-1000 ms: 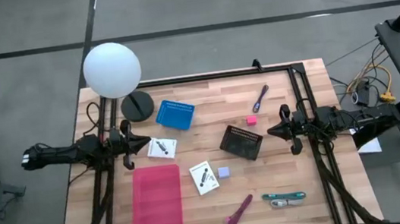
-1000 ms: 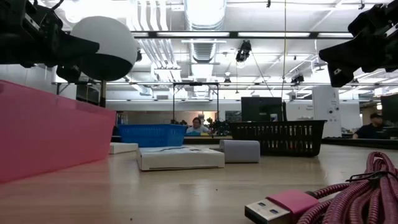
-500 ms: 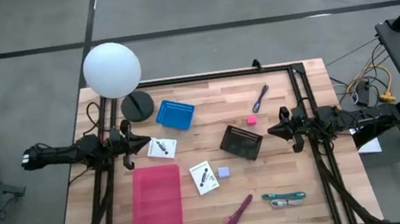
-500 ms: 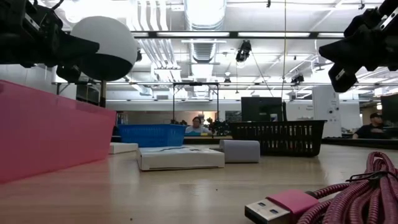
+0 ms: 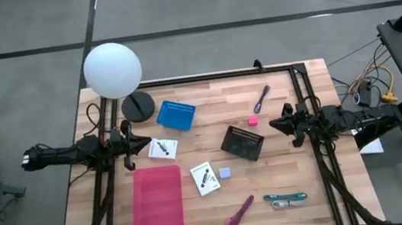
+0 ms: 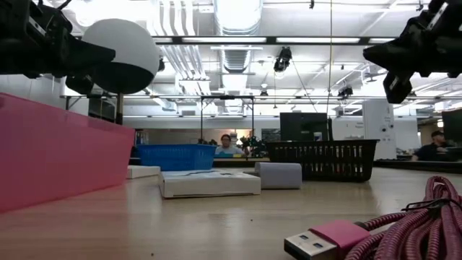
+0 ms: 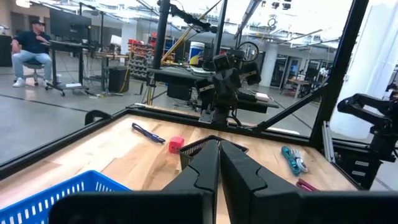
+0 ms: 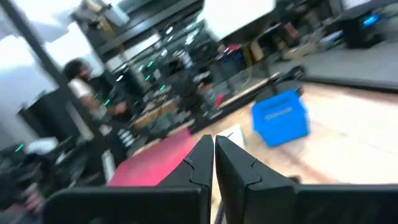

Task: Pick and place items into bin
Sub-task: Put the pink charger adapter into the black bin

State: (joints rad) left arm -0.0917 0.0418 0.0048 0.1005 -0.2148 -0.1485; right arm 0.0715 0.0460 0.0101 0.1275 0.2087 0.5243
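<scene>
Three containers stand on the wooden table [image 5: 298,154]. The pink bin [image 5: 158,201] lies at the near left and holds nothing visible. The blue basket [image 5: 176,115] sits at the far left of centre, and the black mesh basket [image 5: 242,143] sits in the middle; both look bare inside from above.

The items are all loose on the tabletop. One white card [image 5: 162,149] lies just beside the left gripper [image 5: 143,143], and another white card [image 5: 206,178] lies right of the pink bin, with a pale-blue cube [image 5: 225,173] just off its right edge. A pink cube [image 5: 252,121] rests just beyond the black basket, and a purple pen [image 5: 261,98] lies farther off. A magenta USB cable and a teal-handled tool [image 5: 284,197] lie near the front edge.

The left gripper hangs above the table at the left side, fingers pressed together. The right gripper [image 5: 278,124] hangs at the right, just beside the black basket, its fingers together as well. A white globe lamp [image 5: 112,69] stands at the far left corner.
</scene>
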